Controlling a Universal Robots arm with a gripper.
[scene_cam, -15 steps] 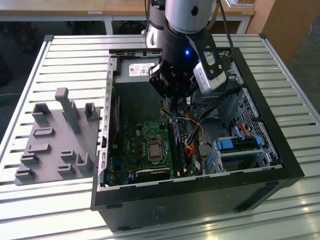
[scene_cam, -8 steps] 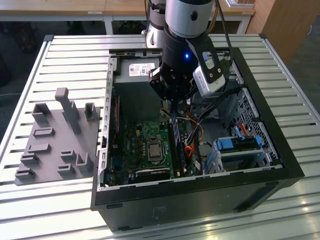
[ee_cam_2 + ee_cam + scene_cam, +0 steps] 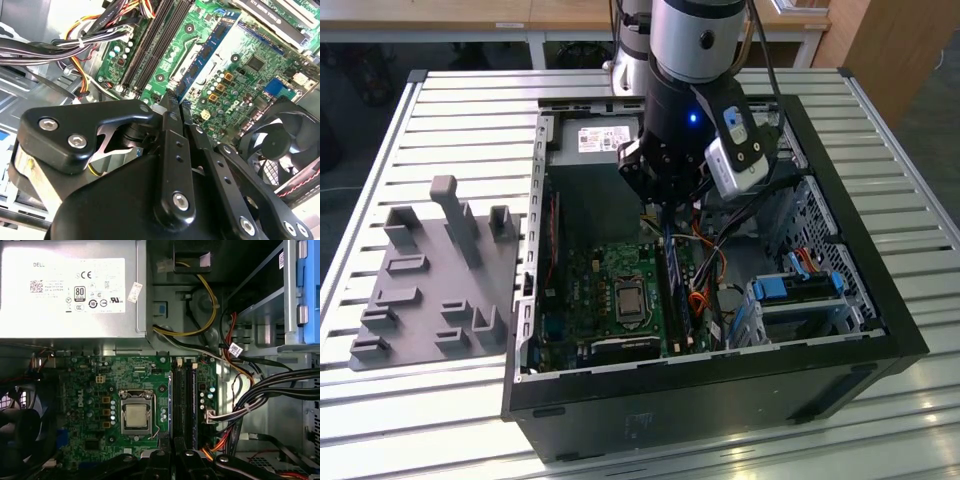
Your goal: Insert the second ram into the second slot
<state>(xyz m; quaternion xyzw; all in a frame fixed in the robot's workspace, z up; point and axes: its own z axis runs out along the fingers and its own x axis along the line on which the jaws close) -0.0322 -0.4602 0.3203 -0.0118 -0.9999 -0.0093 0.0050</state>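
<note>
While the arm hangs over the open case, gripper [image 3: 665, 212]: black, two-finger, lowered inside the case, at 12 o'clock of the memory slots in the exterior view.
Gripper opening: fingers [image 3: 169, 117] drawn almost together, with only a board's thickness between them.
Held item: long thin flat blue circuit-board ram stick [image 3: 212, 47], pinched at one end between the fingertips. The rest of it reaches away from the gripper toward the board.
Ram stick, exterior view: thin blue line [image 3: 669, 245] running down from the fingertips at 6 o'clock, over the slot row.
Contact with slot: cannot tell whether the stick's far edge touches a slot.
Slots: long narrow black plastic memory slots [image 3: 182, 395], side by side on the green motherboard [image 3: 85, 385], at 3 o'clock of the socket in the exterior view.
Socket: square silver metal processor socket [image 3: 136, 416], just beside the slots.
Gripper, first wrist view: black fingertips [image 3: 175, 460] in line with the slot row.
Power supply: grey metal box with a white label [image 3: 590, 140], at 10 o'clock of the gripper.
Drive clips: chunky light-blue plastic clips [image 3: 790, 290], at 4 o'clock of the gripper, well apart from it.
Case: black open tower computer case [image 3: 720, 400], lying on its side on a slatted silver metal table [image 3: 450, 110].
Fixture: grey plastic plate with upright pegs [image 3: 430, 290], at 9 o'clock of the case, on the table.
</note>
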